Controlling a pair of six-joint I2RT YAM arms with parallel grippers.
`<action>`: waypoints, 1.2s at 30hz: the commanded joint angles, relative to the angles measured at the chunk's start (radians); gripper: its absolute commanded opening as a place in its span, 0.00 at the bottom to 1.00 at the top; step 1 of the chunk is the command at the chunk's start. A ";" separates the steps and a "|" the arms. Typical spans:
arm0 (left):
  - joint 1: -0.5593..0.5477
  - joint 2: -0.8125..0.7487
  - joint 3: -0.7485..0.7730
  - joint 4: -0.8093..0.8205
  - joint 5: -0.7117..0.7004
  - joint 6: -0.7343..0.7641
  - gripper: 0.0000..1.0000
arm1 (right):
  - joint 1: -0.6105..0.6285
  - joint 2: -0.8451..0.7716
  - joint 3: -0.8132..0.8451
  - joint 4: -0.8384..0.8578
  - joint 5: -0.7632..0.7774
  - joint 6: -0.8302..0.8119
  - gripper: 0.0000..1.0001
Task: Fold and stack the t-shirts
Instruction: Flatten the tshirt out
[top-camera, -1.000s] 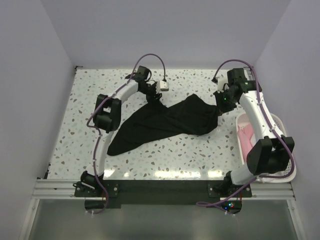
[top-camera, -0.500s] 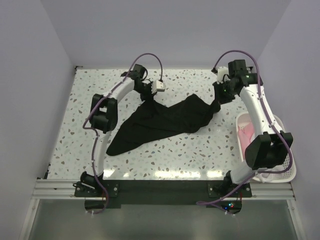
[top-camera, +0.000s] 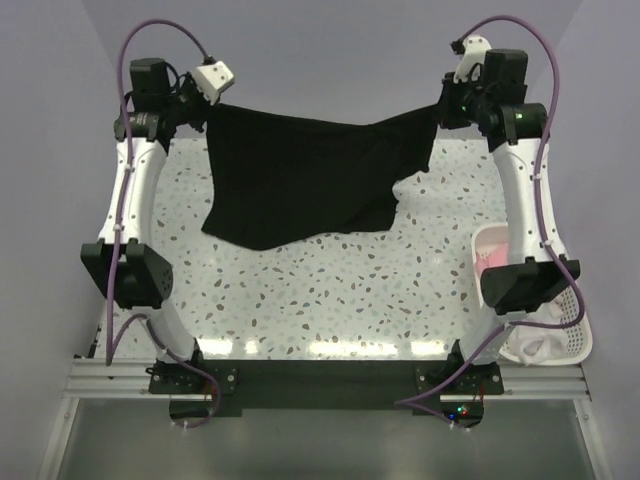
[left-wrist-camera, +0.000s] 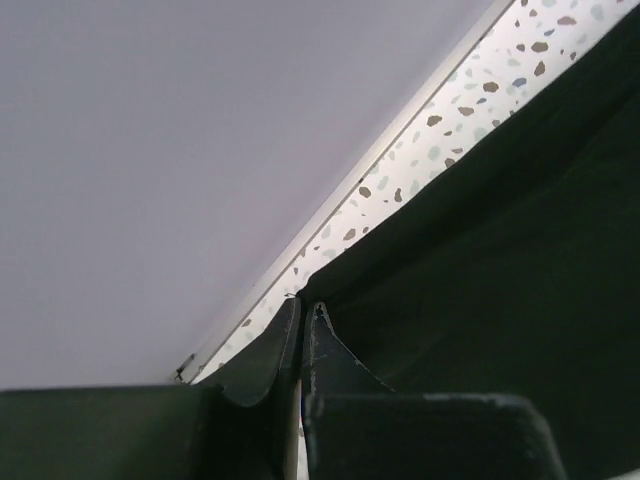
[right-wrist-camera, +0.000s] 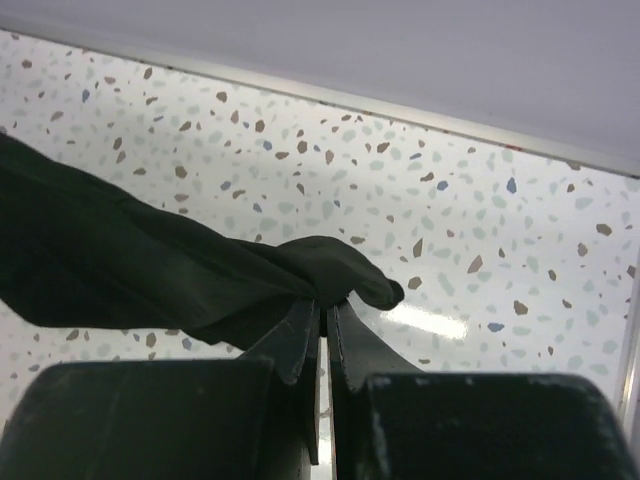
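A black t-shirt (top-camera: 305, 178) hangs spread in the air between both raised arms, its lower edge drooping toward the speckled table. My left gripper (top-camera: 205, 103) is shut on the black t-shirt's upper left corner; the wrist view shows the cloth (left-wrist-camera: 480, 250) running off from the shut left gripper (left-wrist-camera: 303, 312). My right gripper (top-camera: 440, 108) is shut on the upper right corner, with a bunched fold of the cloth (right-wrist-camera: 340, 265) pinched at the right gripper's tips (right-wrist-camera: 327, 305). A pink t-shirt (top-camera: 487, 262) and a white one (top-camera: 538, 345) lie in the basket.
A white slatted basket (top-camera: 580, 330) stands at the table's near right edge, beside the right arm's base. Grey walls close in the table (top-camera: 330, 300) on the left, back and right. Both arm bases sit at the near edge.
Both arms rose, the left from the table surface and the right from partway up, to high up at the back, lifting the black t-shirt off the table and spreading it wide between them. The left gripper moved far left.
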 joint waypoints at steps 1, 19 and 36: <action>0.029 -0.137 -0.118 0.044 0.001 -0.089 0.00 | -0.001 -0.051 0.044 0.071 0.046 0.069 0.00; 0.090 -0.686 -0.411 -0.042 -0.031 -0.206 0.00 | 0.001 -0.484 -0.073 -0.051 0.120 0.056 0.00; 0.078 -0.211 -0.070 0.124 -0.074 -0.411 0.00 | 0.001 -0.041 0.161 0.199 0.184 0.131 0.00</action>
